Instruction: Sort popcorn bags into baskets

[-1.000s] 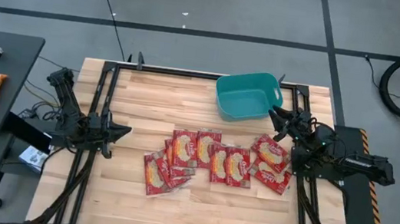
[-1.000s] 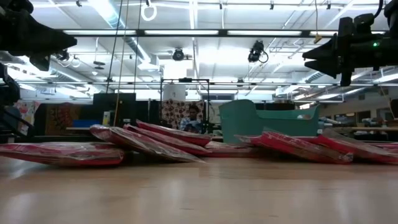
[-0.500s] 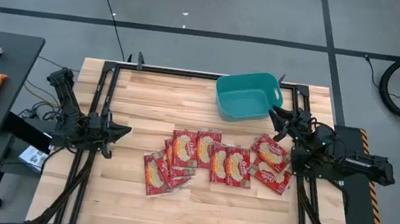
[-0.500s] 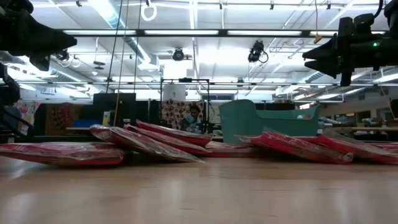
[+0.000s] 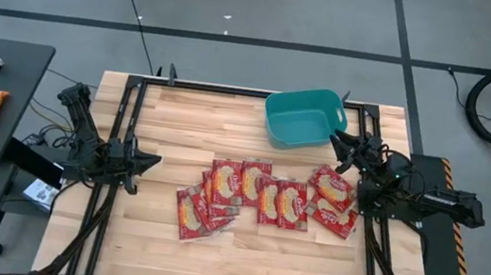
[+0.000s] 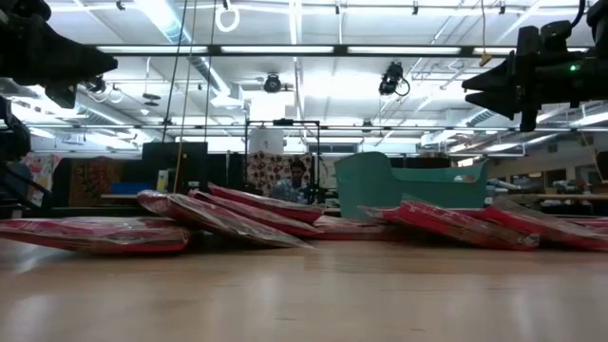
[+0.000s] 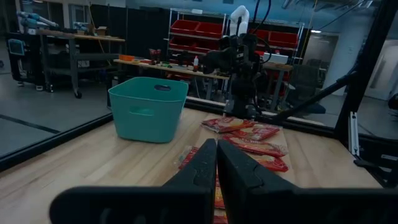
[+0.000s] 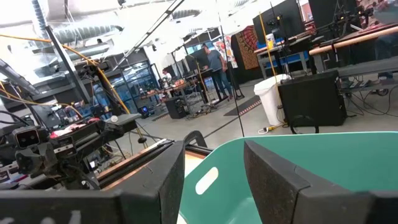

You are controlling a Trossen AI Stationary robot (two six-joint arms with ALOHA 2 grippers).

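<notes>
Both fingers empty: right (image 5: 339, 148) apart.

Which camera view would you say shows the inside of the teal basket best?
The high view: it looks straight into the basket, which appears empty. The low view shows only its outer walls; the left wrist view also shows part of the inside of the far wall; the right wrist view shows its rim and a handle cut-out.

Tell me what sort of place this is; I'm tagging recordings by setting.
Probably a robotics lab or workshop: a wooden table on a grey concrete floor, shelving with red bins behind it, and exposed ceiling ducts over more workbenches.
</notes>
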